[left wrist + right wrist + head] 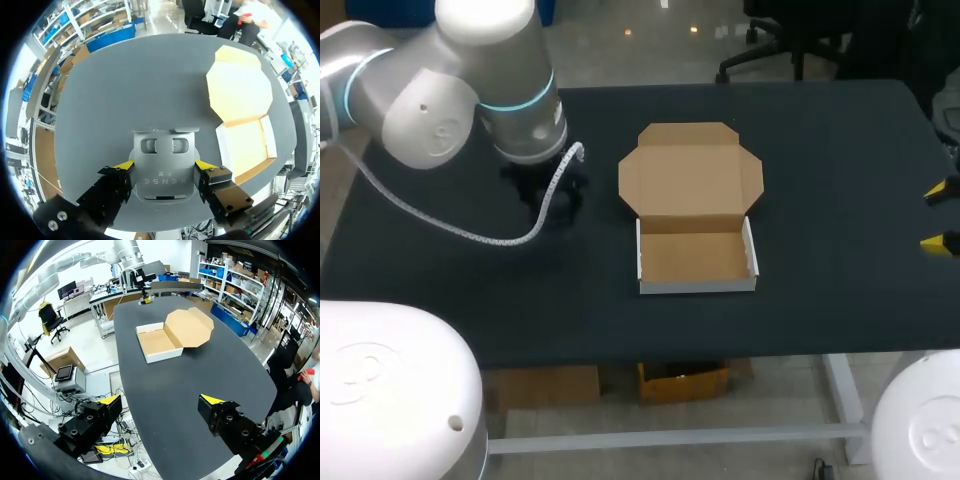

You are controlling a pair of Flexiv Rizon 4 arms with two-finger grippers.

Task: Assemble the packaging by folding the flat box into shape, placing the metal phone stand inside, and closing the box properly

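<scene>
Jaws of left gripper (164, 164) clamp the grey metal phone stand (162, 182) by its two sides; right gripper (162, 400) jaws apart. Open brown cardboard box (690, 255) lies right of the stand, nearer the left arm.

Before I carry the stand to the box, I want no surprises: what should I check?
1. Left gripper shut on stand, tips at both sides: ok.
2. Box folded, tray empty: ok.
3. Lid open, laid back: ok.
4. Right gripper open, away from box: ok.
5. Grip firm enough to lift: cannot tell.
</scene>
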